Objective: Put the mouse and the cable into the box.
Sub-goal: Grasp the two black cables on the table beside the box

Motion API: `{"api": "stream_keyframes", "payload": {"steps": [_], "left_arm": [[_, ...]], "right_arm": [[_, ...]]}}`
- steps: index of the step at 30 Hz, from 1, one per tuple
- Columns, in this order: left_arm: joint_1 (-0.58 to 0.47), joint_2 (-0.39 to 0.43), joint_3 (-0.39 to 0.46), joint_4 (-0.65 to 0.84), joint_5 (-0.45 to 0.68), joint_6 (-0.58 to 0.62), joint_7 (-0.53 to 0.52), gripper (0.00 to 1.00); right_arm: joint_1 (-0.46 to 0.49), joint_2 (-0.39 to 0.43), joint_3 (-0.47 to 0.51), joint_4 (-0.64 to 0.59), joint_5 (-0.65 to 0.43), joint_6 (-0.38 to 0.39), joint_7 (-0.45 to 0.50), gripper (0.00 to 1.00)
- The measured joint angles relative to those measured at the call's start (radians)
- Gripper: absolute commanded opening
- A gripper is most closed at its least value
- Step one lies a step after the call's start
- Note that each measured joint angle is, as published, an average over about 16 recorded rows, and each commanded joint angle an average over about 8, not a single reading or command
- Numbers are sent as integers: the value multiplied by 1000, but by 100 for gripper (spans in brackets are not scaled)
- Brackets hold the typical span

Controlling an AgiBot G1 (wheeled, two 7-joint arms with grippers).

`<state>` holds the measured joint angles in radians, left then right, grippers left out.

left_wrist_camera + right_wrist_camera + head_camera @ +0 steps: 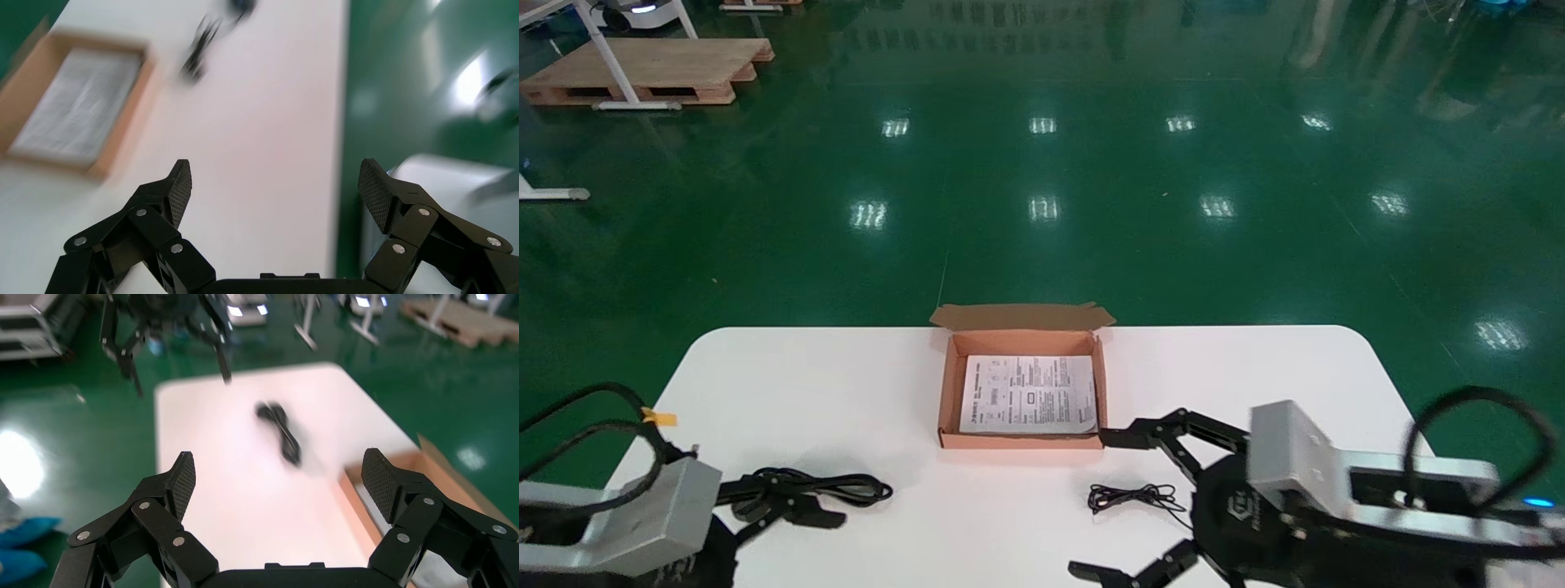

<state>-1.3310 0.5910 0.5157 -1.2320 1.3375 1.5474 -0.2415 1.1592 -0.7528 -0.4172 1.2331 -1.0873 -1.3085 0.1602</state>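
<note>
Both grippers spread wide, holding nothing
Left gripper [276, 187] and right gripper [278, 478] sit low at the near edge of the table [846, 376]. Box [943, 392] open at far middle, sheet [1027, 394] inside. Thin cable [1132, 496] on the table just ahead of right gripper; thicker black bundle [842, 488] by left gripper, mouse or not, cannot tell

On the white rounded table [846, 384], the open brown cardboard box [1021, 441] holding a printed paper sheet [1027, 394] lies just beyond the right gripper [1107, 505]. The thin black coiled cable [1133, 496] lies beside that gripper, and a thick black cord bundle [846, 488] lies by the left gripper [275, 190].
</note>
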Motion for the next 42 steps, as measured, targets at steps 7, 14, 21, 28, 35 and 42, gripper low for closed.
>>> {"api": "stream_keyframes", "payload": {"steps": [7,14,21,28,35,42], "left_arm": [[-106,64,66,81,167,2,44,100],[-127,93,89,100,219,-9,75,100],[-82,137,117,115,313,-119,188,100],[-66,232,166,244,457,-283,369,100],[-112,338,196,476,545,-409,533,100],[-170,421,199,693,559,-476,658,100]], "right_arm": [[53,-79,-72,-65,-162,78,27,100],[62,-103,-94,-86,-205,99,41,100],[52,-104,-103,-45,-227,118,65,100],[36,-94,-121,27,-279,156,126,100],[17,-67,-125,90,-300,173,178,100],[11,-48,-120,113,-295,169,185,100]]}}
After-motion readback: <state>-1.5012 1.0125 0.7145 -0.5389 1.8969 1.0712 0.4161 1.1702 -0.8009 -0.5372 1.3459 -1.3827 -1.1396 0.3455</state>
